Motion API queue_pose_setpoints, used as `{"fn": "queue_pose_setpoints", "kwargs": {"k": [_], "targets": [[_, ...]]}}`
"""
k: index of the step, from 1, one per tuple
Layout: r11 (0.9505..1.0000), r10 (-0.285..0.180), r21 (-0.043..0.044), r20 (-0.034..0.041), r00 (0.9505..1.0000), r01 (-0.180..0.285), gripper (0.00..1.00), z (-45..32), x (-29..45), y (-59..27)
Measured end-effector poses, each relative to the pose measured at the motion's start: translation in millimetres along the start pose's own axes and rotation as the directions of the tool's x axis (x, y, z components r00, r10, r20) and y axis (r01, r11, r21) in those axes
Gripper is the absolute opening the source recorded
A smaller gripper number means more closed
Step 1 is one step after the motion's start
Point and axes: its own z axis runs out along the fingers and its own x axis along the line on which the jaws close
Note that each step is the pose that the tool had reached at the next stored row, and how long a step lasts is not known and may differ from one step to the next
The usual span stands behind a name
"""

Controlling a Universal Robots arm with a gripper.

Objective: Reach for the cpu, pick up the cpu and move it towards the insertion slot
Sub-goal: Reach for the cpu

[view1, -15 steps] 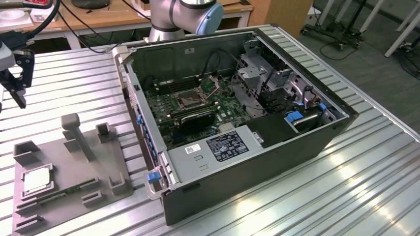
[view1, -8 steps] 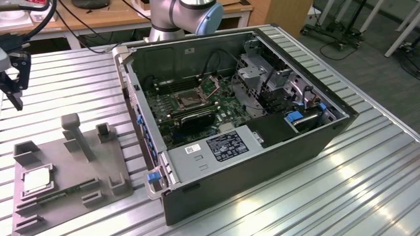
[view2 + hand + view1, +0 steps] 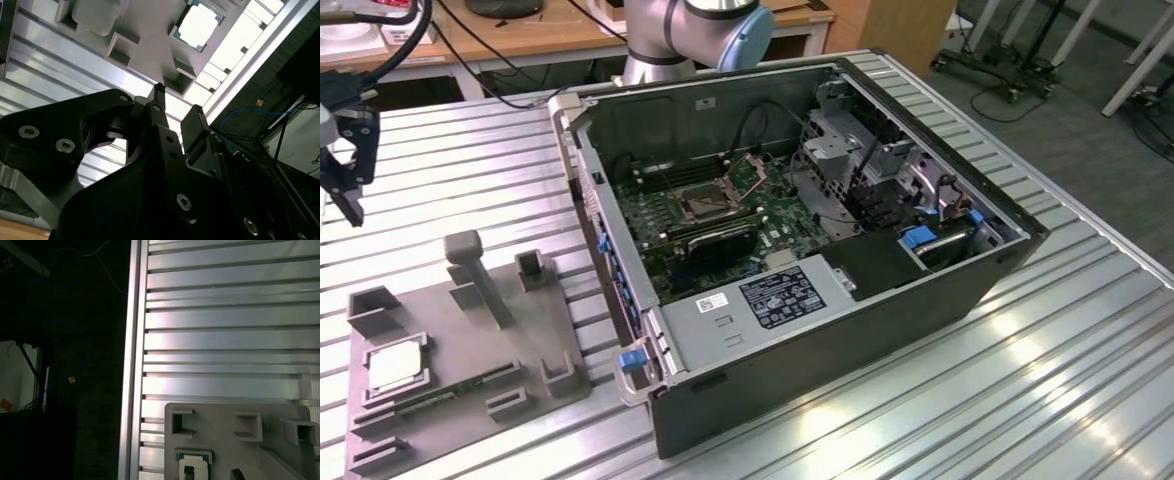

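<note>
Gripper [image 3: 177, 102] hangs over the table [image 3: 987, 380] beyond the grey plate [image 3: 520, 330], jaws apart, holding nothing. Cpu [image 3: 396, 368] lies seated near the plate's edge.

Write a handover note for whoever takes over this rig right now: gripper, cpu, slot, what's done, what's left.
Gripper: open and empty, hanging above the table beyond the far end of the grey fixture plate, touching nothing.
Cpu: lies flat in its recess on the plate, well apart from the gripper.
Insertion slot: on the board inside the open computer case, at the exterior view's right of the plate.
Done: nothing is gripped.
Left: the reach is not finished; the pick-up and the move to the slot are not yet done.
</note>
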Motion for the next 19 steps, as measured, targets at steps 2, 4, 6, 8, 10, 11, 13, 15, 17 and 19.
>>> {"fn": "queue_pose_setpoints", "kwargs": {"k": [2,4,6,8,10,11,13,15,17,19], "targets": [[1.0000,0.000,0.0000,-0.0001,1.0000,0.000,0.40,0.0,0.1,-0.1],[1.0000,0.000,0.0001,-0.0001,1.0000,0.000,0.40,0.0,0.2,-0.2],[1.0000,0.000,0.0000,0.0000,1.0000,0.000,0.40,0.1,0.2,-0.8],[1.0000,0.000,0.0000,-0.0001,1.0000,0.000,0.40,0.4,0.3,-1.0],[1.0000,0.000,0.0000,0.0000,1.0000,0.000,0.40,1.0,0.6,-1.4],[1.0000,0.000,0.0000,-0.0001,1.0000,0.000,0.40,1.4,1.3,-1.8],[1.0000,0.000,0.0000,0.0001,1.0000,0.000,0.40,2.5,1.9,-2.2],[1.0000,0.000,0.0000,-0.0001,1.0000,0.000,0.40,3.5,2.3,-2.5],[1.0000,0.000,0.0000,-0.0005,1.0000,0.000,0.40,5.0,2.6,-2.6],[1.0000,0.000,0.0001,-0.0009,1.0000,0.000,0.40,6.0,2.8,-2.8]]}}
